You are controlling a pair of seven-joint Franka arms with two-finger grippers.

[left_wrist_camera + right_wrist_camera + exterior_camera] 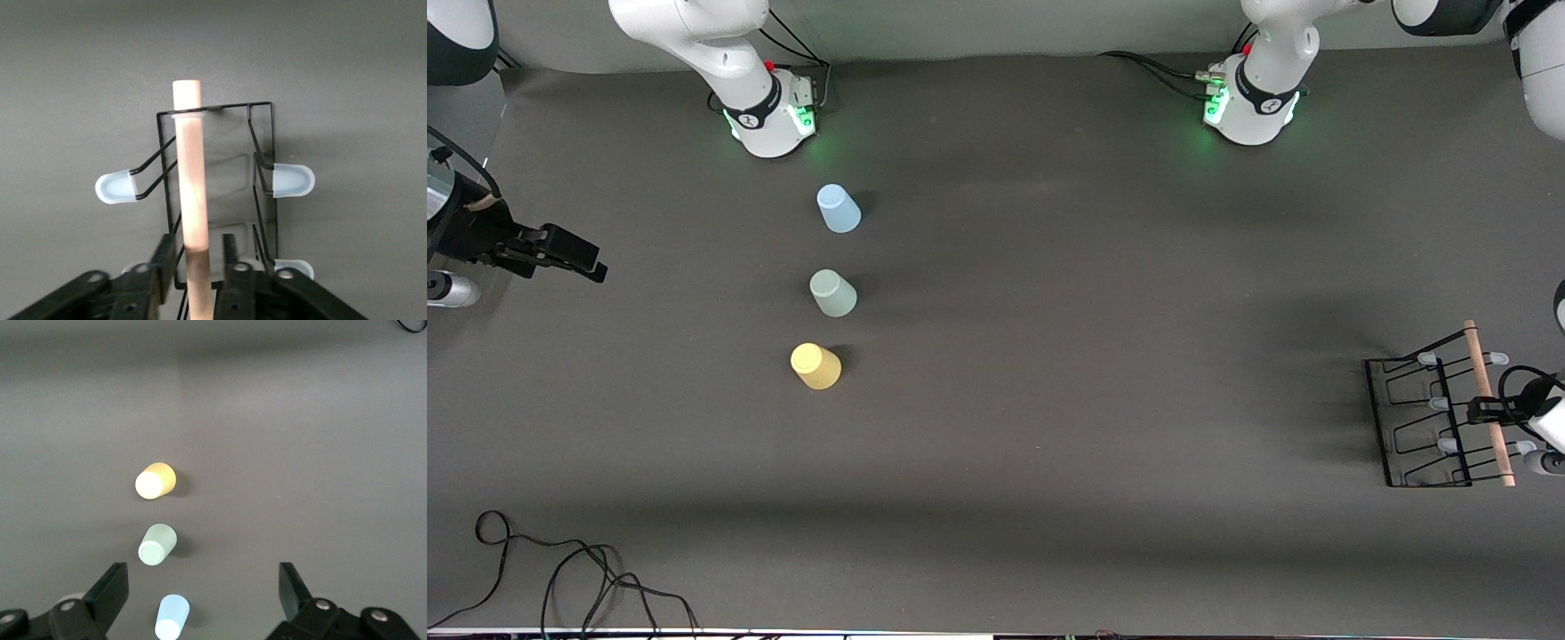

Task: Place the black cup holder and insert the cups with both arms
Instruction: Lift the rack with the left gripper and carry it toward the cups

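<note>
Left wrist view shows the left gripper (198, 267) with its fingers closing on either side of the wooden rod handle (191, 180) of the black cup holder (1436, 422), which sits at the left arm's end of the table. The rod's long axis runs toward and away from the front camera, crosswise to the jaws. Well apart, the right gripper (203, 593) waits with jaws spread wide near the right arm's end, the blue cup (839, 209), green cup (833, 293) and yellow cup (815, 365) lined up upside down between the two arms, closer to the right one.
</note>
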